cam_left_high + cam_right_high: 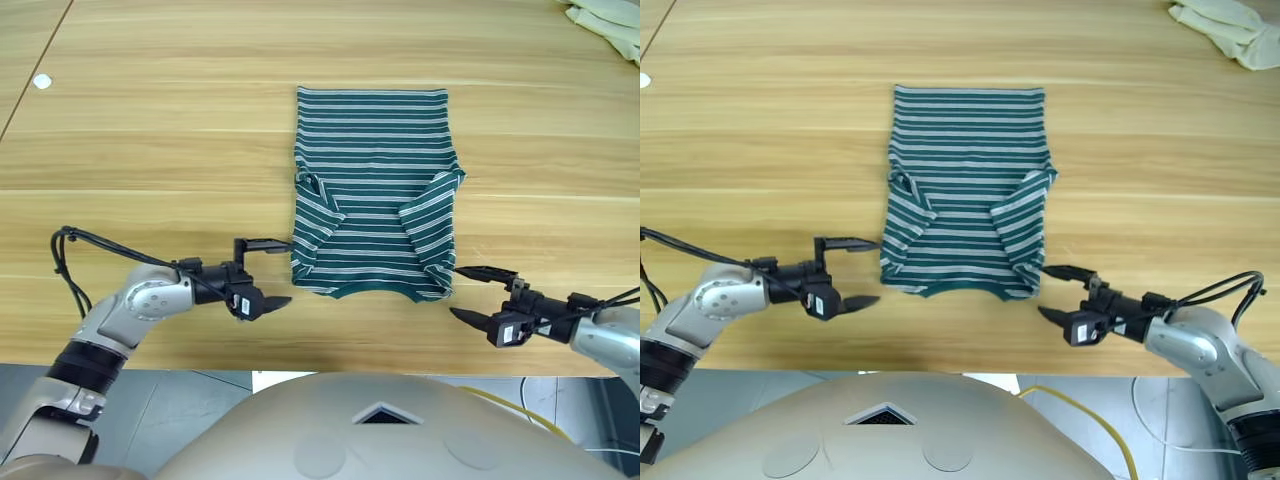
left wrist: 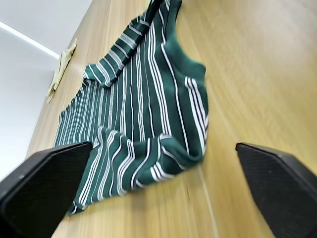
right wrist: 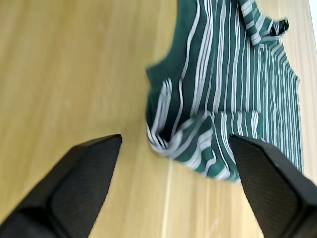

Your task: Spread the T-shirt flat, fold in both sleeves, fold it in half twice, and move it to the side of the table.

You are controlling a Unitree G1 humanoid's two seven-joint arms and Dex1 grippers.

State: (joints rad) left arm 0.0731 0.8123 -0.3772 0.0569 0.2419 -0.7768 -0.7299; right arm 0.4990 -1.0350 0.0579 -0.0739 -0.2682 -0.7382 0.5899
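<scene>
The T-shirt (image 1: pixel 372 190), dark green with thin white stripes, lies flat near the middle of the wooden table (image 1: pixel 150 150). Both sleeves are folded inward across the body. The neckline end faces the robot and the straight hem lies at the far side. The left gripper (image 1: pixel 285 271) sits low over the table just beside the shirt's near-left corner, its two fingers spread wide apart and holding nothing. One fingertip reaches the edge of the cloth; whether it touches cannot be told. The right gripper (image 1: pixel 456 291) stands just beside the near-right corner, likewise released, with nothing between its fingers. A crumpled cream cloth (image 1: pixel 610 25) rests at the far right corner of the table, well apart from the shirt. A small white round object (image 1: pixel 42 82) lies toward the far left.
</scene>
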